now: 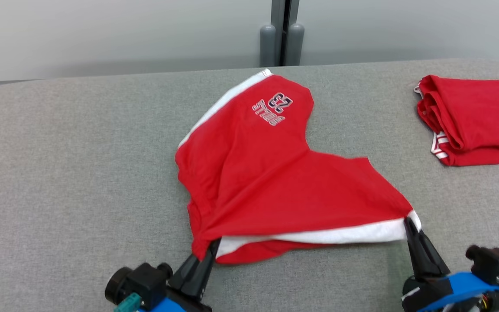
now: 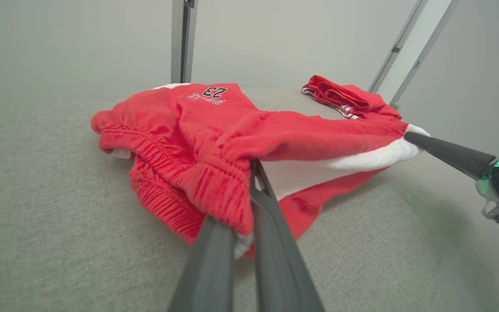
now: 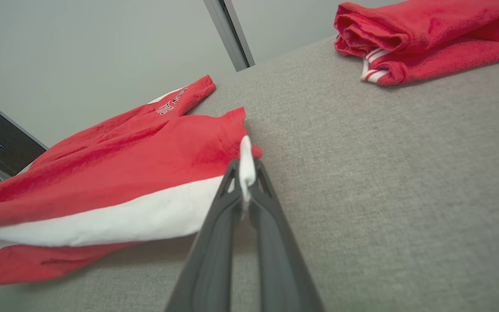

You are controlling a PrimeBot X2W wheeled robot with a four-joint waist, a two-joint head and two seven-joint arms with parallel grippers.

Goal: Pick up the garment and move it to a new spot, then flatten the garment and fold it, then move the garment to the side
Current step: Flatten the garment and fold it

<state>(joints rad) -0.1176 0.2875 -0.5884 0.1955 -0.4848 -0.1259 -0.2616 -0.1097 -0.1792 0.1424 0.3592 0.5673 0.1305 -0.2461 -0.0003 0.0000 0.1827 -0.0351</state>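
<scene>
The grey fabric-covered table (image 1: 59, 173) spans the head view; behind it stands a pale wall with a grey vertical post (image 1: 282, 32) at the top centre. The garment (image 1: 275, 173), a pair of red shorts, lies in the middle of the frame. One leg reaches toward the upper centre and bears a printed number 23 (image 1: 280, 102) and a word, both upside down in this view. A white side stripe (image 1: 223, 104) runs along the upper left edge of that leg. The near edge of the garment is drawn out across the lower part of the frame, where a white band (image 1: 332, 236) shows between red layers.

The left gripper (image 1: 213, 245), at the lower left, has its two dark fingers pressed together on the garment's lower left corner. In the left wrist view the gathered elastic waistband (image 2: 167, 160) drapes over those fingers, with cloth pinched between them. The right gripper (image 1: 407, 222), at the lower right, pinches the garment's lower right corner at the end of the white band. In the right wrist view a fold of white cloth stands between the closed fingertips. The cloth between the two grips is raised slightly off the table, with shadow beneath it.

A second red garment (image 1: 474, 121), folded and trimmed with red-and-white stripes, lies at the upper right of the head view, well apart from the shorts.
</scene>
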